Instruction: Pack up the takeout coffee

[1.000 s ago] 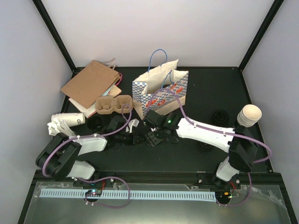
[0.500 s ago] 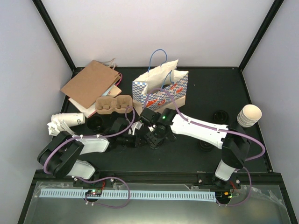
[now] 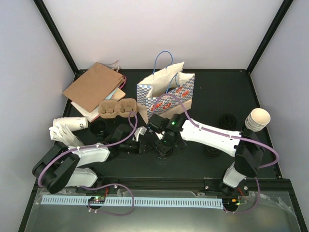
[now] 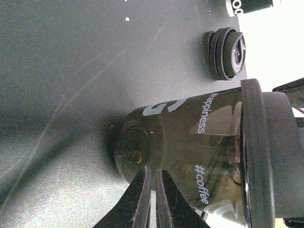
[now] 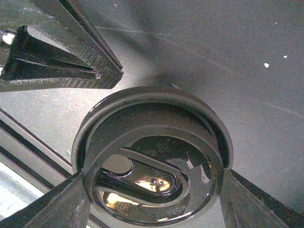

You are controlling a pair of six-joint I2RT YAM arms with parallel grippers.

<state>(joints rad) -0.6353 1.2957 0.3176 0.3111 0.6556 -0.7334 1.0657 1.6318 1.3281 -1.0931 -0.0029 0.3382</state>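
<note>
- Left wrist: the left gripper [image 4: 153, 183] has its two fingers drawn almost together, with only a thin slit between them and nothing held. Their tips sit just at the lower side of the takeout coffee cup [image 4: 190, 142], near its base. The cup is dark and glossy with white lettering, and its round bottom is turned partly toward this camera. Its black lid [image 4: 259, 156] is at the far end. Whether the cup touches the dark table [image 4: 71, 71] I cannot tell. A stack of lids [image 4: 225, 53] lies farther off on the table.
- Right wrist: the right gripper [image 5: 152, 197] stands wide, with one finger against each opposite side of the lid's rim, so it grips the cup by its lidded top. The lid faces this camera full on. The closed left fingers show just beside it, at upper left.
- Top external: both arms reach in to the middle of the table and their claws meet there, hiding most of the cup. Just behind them stands the open checked paper bag [image 3: 166, 96]. A cardboard carrier [image 3: 117, 108] and a brown bag [image 3: 94, 86] lie to the left. A stack of pale cups [image 3: 257, 119] stands at the right edge.
</note>
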